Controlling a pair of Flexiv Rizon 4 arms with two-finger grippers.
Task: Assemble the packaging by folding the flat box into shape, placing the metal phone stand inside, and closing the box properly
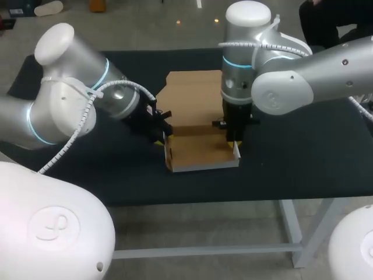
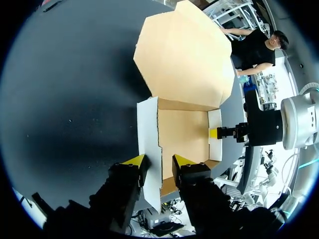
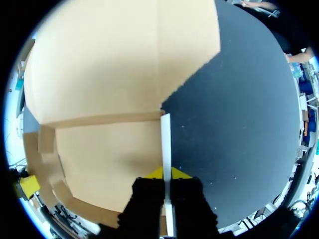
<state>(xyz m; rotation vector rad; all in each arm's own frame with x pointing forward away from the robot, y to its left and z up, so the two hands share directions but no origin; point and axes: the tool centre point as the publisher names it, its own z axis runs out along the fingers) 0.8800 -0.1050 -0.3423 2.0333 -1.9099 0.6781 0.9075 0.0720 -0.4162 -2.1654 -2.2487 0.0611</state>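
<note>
Sitting on the tabletop [image 1: 303, 169], the half-formed box [image 1: 204, 166] could, I judge, spring flat or skid if either arm pulls unevenly, since its lid [image 1: 192, 99] lies open behind and nothing locks the walls. The box holds nothing; no phone stand shows anywhere. Pressed together, the right claw [image 3: 168, 174] pinches the right wall [image 3: 166, 134]; the left claw [image 2: 158, 164] stands spread astride the left wall [image 2: 149, 134], which could slip free.

Box [image 1: 201, 153] stood on table [image 1: 303, 157]. Lid flap [image 1: 192, 96] lay flat behind box. Left gripper [image 1: 160, 135] sat astride box's left wall. Right gripper [image 1: 233, 143] clamped box's right wall.
</note>
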